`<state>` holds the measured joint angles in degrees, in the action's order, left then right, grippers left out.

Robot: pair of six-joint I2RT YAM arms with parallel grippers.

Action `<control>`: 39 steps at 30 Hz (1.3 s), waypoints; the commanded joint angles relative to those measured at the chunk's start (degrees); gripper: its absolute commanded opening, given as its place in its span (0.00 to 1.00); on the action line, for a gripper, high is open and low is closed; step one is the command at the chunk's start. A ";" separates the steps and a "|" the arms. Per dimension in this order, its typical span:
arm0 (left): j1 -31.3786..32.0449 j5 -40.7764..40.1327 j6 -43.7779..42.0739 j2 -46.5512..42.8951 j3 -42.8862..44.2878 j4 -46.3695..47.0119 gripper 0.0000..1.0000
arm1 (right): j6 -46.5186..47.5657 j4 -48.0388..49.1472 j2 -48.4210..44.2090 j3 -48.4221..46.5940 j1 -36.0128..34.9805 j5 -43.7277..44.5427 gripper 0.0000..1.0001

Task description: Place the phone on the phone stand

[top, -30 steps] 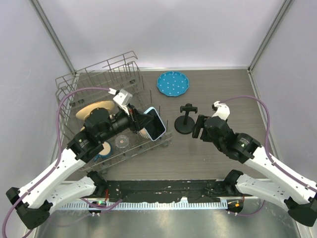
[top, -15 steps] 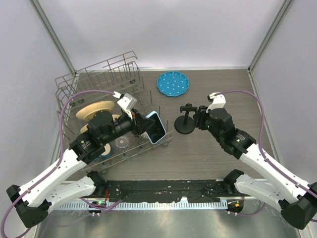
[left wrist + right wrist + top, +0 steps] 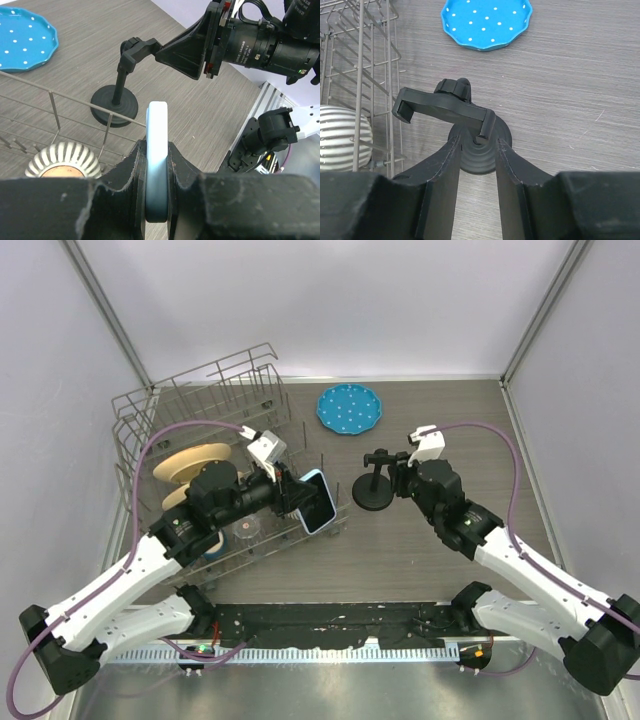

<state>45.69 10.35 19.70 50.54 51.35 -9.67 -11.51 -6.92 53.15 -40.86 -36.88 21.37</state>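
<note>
The phone (image 3: 316,501), black screen with a light blue edge, is held edge-on in my left gripper (image 3: 292,494) above the right end of the wire rack. In the left wrist view the phone (image 3: 158,120) stands upright between the shut jaws of the left gripper (image 3: 156,150). The phone stand (image 3: 373,490) is a black disc base with a post and clamp cradle, standing just right of the phone. My right gripper (image 3: 402,478) reaches it from the right. In the right wrist view the right gripper (image 3: 476,140) has its jaws closed in around the phone stand (image 3: 445,105) under its cradle.
A wire dish rack (image 3: 200,400) fills the left side and holds tan plates (image 3: 190,465) and a ribbed white bowl (image 3: 62,157). A blue dotted plate (image 3: 349,408) lies behind the stand. The enclosure's walls stand close on both sides.
My right gripper moved up and left to the stand and its jaws narrowed around it. My left arm carried the phone slightly right, toward the stand.
</note>
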 commanded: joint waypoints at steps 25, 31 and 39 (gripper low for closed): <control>0.80 3.80 -1.42 2.36 -0.55 9.32 0.00 | 6.67 10.52 1.17 0.96 0.76 3.25 0.18; 1.06 4.76 -1.51 4.38 1.20 8.88 0.00 | 6.67 11.05 2.66 0.61 0.85 1.22 0.20; 1.59 13.10 -4.31 9.13 9.11 7.47 0.00 | 9.39 11.40 2.93 -0.01 1.64 -2.28 0.01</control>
<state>46.96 16.49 18.09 58.59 53.74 -8.01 -4.56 -0.43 56.29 -39.18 -35.94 21.91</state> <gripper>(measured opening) 0.192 0.194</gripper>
